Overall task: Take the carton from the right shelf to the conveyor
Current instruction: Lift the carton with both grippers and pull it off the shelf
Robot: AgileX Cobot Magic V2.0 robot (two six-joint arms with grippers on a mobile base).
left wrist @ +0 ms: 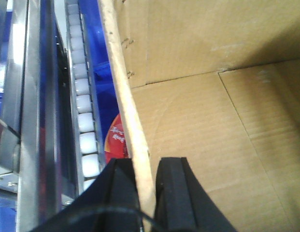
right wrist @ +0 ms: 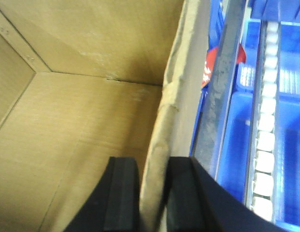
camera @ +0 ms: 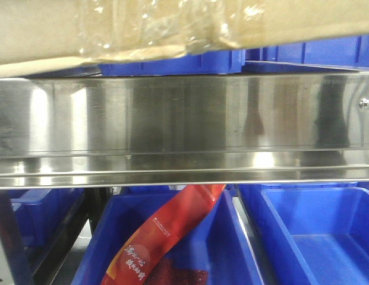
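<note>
The brown carton [camera: 172,27] fills the top of the front view, its taped lower seam just above the right shelf's shiny steel rail [camera: 184,122]. In the left wrist view I look into the carton [left wrist: 203,121]; my left gripper [left wrist: 146,166] is shut on its left wall, one finger on each side. The right wrist view shows the carton's inside [right wrist: 82,106], with my right gripper [right wrist: 153,166] shut on the right wall's rim. The conveyor is out of view.
Blue plastic bins [camera: 315,231] sit below the rail, one holding a red packet [camera: 166,234]. More blue bins [camera: 309,50] stand behind the carton. White roller tracks [left wrist: 84,106] [right wrist: 265,130] run alongside the carton on both sides.
</note>
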